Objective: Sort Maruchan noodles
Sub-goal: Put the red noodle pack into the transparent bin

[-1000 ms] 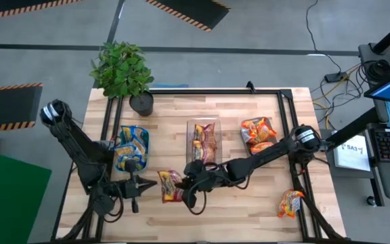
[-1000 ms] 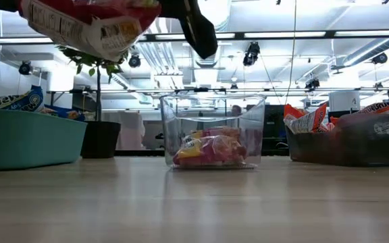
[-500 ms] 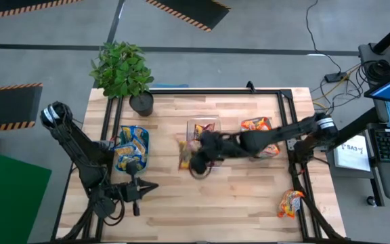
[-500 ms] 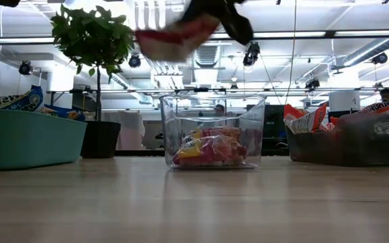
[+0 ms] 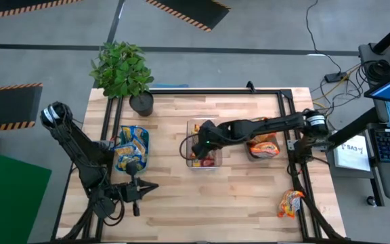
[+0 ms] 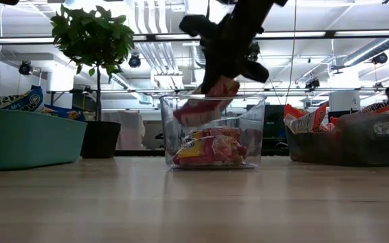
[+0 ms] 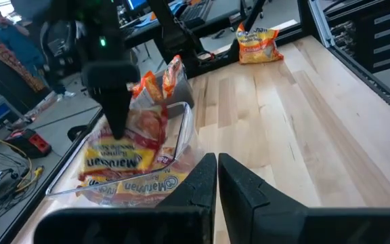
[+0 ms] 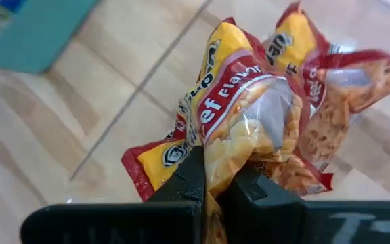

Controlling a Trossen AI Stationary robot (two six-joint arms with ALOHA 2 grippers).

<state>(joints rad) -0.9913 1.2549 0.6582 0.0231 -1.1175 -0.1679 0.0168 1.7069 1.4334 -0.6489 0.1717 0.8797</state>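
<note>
My right gripper (image 5: 196, 145) is shut on a maroon-red and yellow Maruchan packet (image 8: 249, 115) and hangs it over the clear bin (image 6: 252, 128) at the table's middle. The packet's lower end (image 6: 191, 115) dips below the bin's rim. Other maroon-edged packets (image 6: 211, 148) lie on the bin's floor. My left gripper (image 7: 217, 169) is shut and idle near the table's near left, beside the teal bin (image 5: 143, 146) of blue-edged packets. Orange packets fill the grey bin (image 5: 259, 139). One orange packet (image 5: 290, 202) lies flat by the near right edge. My right gripper pinches the packet between its two fingers at one crumpled end (image 8: 217, 166), with the wrapper bunched there. The fingers come from above, slanting down from the table's right. The packet hangs tilted below them (image 6: 208, 101), lifted clear, partly inside the clear bin.
A potted plant (image 5: 122, 71) stands at the far left corner. Black frame rails (image 5: 293, 135) run along the table's sides. Bare wood stretches across the near half of the table (image 5: 215, 203). People show in the room beyond the table.
My right gripper carried the packet from the near middle of the table toward the far edge to above the clear bin, then lowered it until the packet's lower end entered the bin. It stayed shut on the packet. My left arm kept still.
</note>
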